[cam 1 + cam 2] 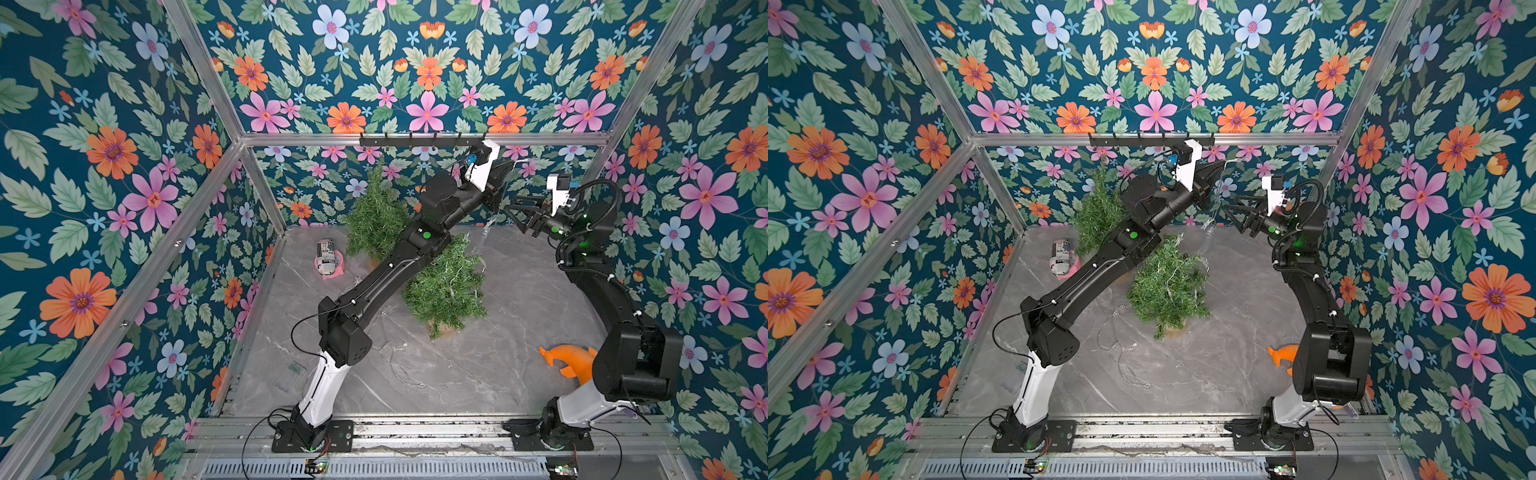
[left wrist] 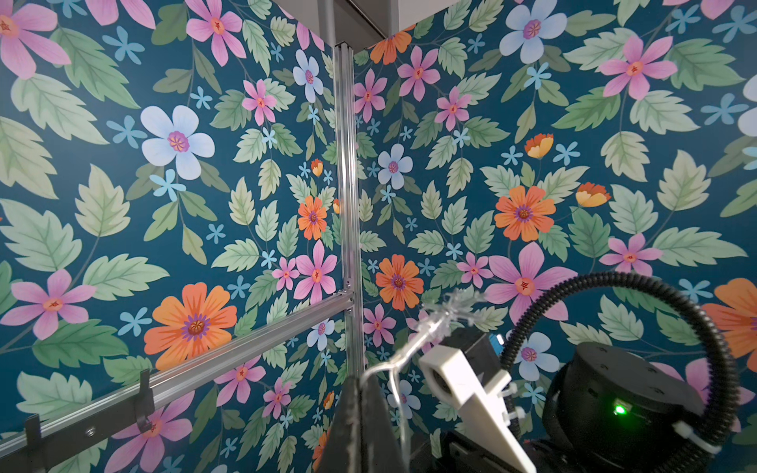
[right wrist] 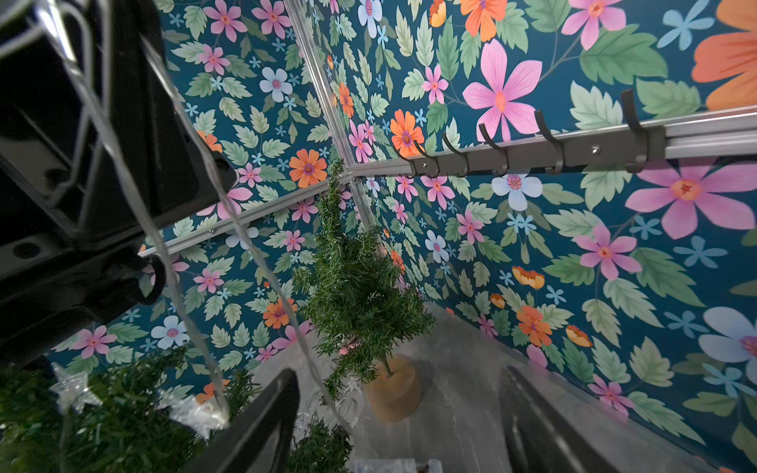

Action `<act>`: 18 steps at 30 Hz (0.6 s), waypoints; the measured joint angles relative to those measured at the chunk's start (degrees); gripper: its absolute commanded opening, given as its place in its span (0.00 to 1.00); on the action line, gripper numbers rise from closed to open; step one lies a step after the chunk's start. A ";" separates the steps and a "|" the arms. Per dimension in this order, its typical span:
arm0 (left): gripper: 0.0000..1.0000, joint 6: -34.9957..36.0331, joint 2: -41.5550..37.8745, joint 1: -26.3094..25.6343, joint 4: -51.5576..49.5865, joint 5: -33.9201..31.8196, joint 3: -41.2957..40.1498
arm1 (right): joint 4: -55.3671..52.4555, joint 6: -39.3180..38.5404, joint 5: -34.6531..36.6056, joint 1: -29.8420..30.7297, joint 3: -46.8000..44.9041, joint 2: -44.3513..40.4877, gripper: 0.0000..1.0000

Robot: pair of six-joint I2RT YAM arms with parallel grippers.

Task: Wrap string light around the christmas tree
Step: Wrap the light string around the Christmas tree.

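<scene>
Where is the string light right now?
The string light is pinched in the shut left gripper high near the back hook rail, and in both top views hangs down onto the front tree.

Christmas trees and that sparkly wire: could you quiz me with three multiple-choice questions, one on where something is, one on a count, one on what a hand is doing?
1. Where is the orange plastic toy?
A) beside the right arm
B) under a tree
C) on the hooks

2. How many small green artificial trees stand on the grey marble table?
A) one
B) two
C) four

3. The left hand is:
A) open, empty
B) shut on the thin silvery string light
C) shut on a branch

1 A: it lies by that arm's lower joint.
2 B: a rear tree and one mid-table.
3 B: the wire leaves its closed tip.
</scene>
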 measured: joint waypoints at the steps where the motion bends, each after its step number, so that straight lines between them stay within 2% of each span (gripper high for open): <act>1: 0.00 0.02 0.00 -0.02 0.00 0.00 0.07 | -0.04 -0.02 -0.04 0.37 -0.07 0.00 0.76; 18: 0.00 0.44 0.04 -0.37 -0.50 -0.04 0.28 | -2.12 -2.95 0.04 3.32 2.23 1.51 0.72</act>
